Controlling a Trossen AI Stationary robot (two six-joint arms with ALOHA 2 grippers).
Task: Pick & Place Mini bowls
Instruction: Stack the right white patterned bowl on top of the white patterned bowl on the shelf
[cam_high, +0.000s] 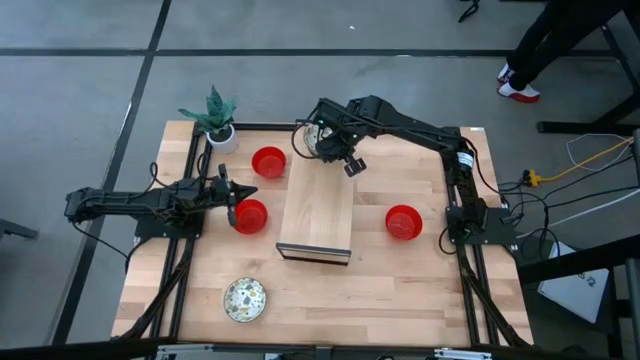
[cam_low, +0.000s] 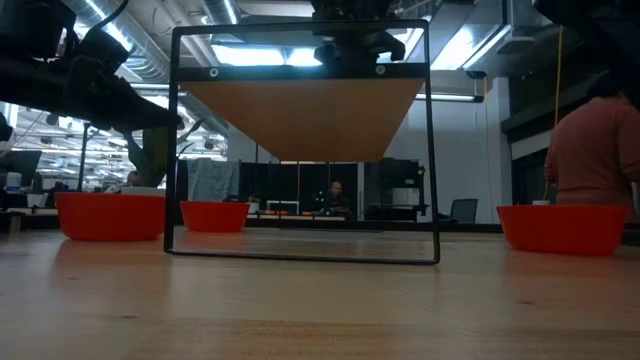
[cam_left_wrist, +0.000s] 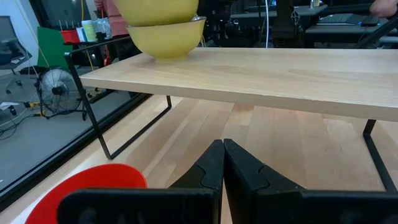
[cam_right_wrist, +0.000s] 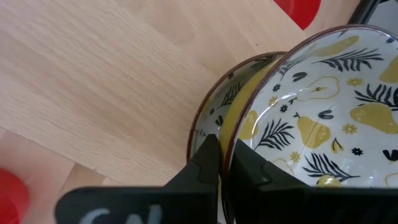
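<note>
A wooden shelf on black wire legs (cam_high: 318, 215) stands mid-table. At its far end sit two cream mini bowls with a yellow pear-and-leaf pattern, one inside the other (cam_left_wrist: 165, 25). My right gripper (cam_right_wrist: 225, 163) is shut on the upper one (cam_right_wrist: 323, 112), above the lower one (cam_right_wrist: 233, 93). Three red mini bowls rest on the table (cam_high: 268, 162) (cam_high: 250, 216) (cam_high: 403, 222). One patterned mini bowl (cam_high: 244, 299) sits near the front edge. My left gripper (cam_left_wrist: 222, 165) is shut and holds nothing, just beside the left red bowl (cam_left_wrist: 93, 186). My right gripper pinches the upper patterned bowl's rim (cam_right_wrist: 229, 144), one finger (cam_right_wrist: 255, 171) inside the bowl and one (cam_right_wrist: 205, 163) outside. The fingers slant steeply down from above. The bowl tilts inside the lower bowl; whether it rests on it, I cannot tell.
A small white pot with a green plant (cam_high: 220, 128) stands at the far left corner. Black frame rails (cam_high: 190, 160) run along the table's left and right sides. A person stands on the floor beyond the far right corner (cam_high: 520, 80).
</note>
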